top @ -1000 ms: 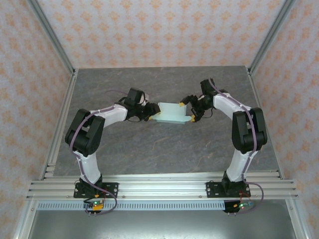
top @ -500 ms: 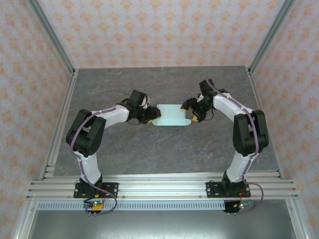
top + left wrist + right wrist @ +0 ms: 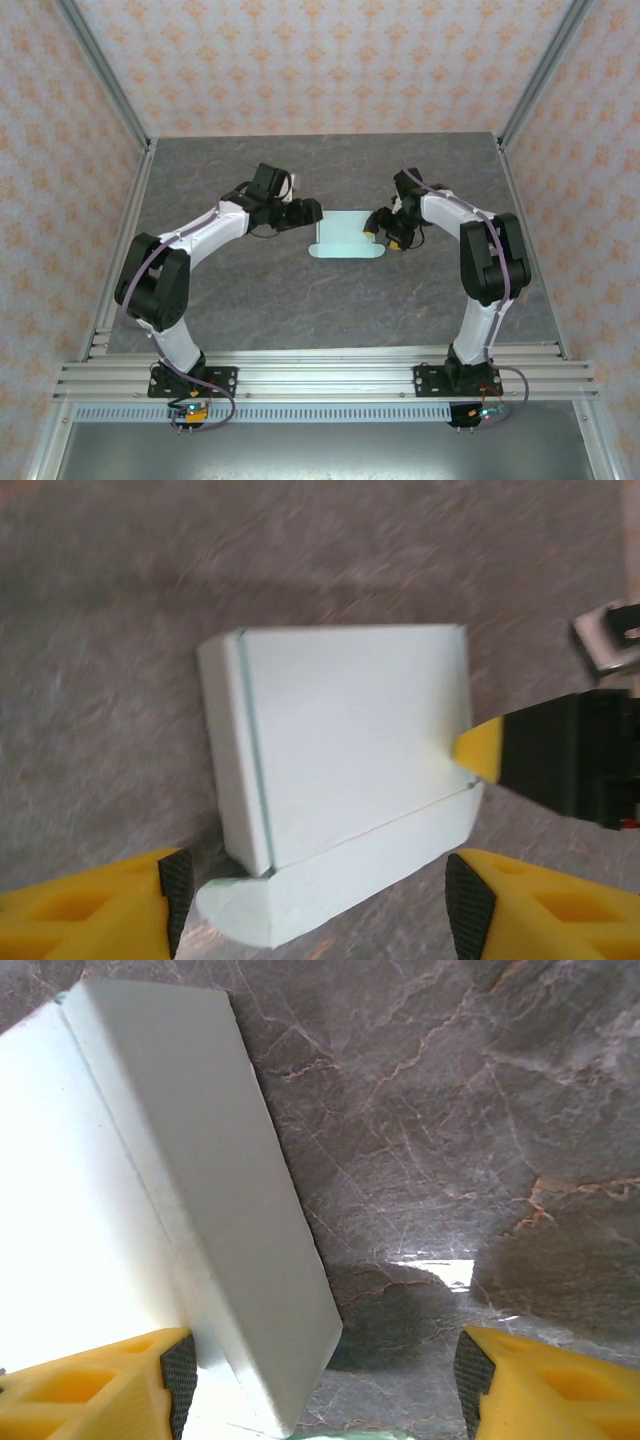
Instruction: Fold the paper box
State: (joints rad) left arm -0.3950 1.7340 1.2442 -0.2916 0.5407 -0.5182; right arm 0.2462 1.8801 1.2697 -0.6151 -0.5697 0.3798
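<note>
Because the left gripper (image 3: 310, 211) and the right gripper (image 3: 382, 234) both stand open, holding nothing, the paper box (image 3: 347, 236) at the middle of the desk (image 3: 300, 300) lies unrestrained, so its folds may spring apart or a one-sided nudge may skid it.

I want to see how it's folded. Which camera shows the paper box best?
The left wrist view: the whole paper box sits in frame, close up, with its folded edges and a rounded flap. The top external view shows it small and far off, just a pale shape; the right wrist view catches one glaring, cut-off side.
</note>
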